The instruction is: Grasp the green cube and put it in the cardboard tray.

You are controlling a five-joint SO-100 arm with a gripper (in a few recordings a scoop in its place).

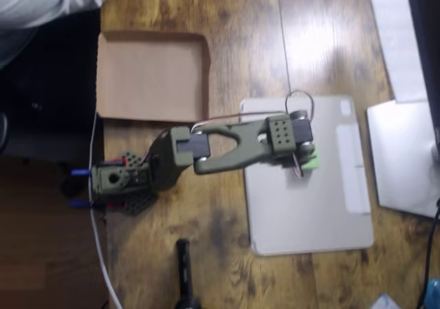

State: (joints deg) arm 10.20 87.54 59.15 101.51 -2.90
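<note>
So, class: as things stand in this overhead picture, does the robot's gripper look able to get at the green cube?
Probably yes. The gripper is already over the green cube, which lies on the grey tablet cover with nothing beside it. The jaws are shut.

Olive arm [227, 147] stretched rightward, end effector [306, 159] pointing down.

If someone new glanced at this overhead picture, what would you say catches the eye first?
Most likely the olive-green robot arm stretched across the middle of the wooden table, its gripper over the grey tablet cover. A bright spot follows: the green cube peeking out beside the gripper head; the fingers do not grip it. Upper left lies the cardboard tray, with nothing in it.
</note>
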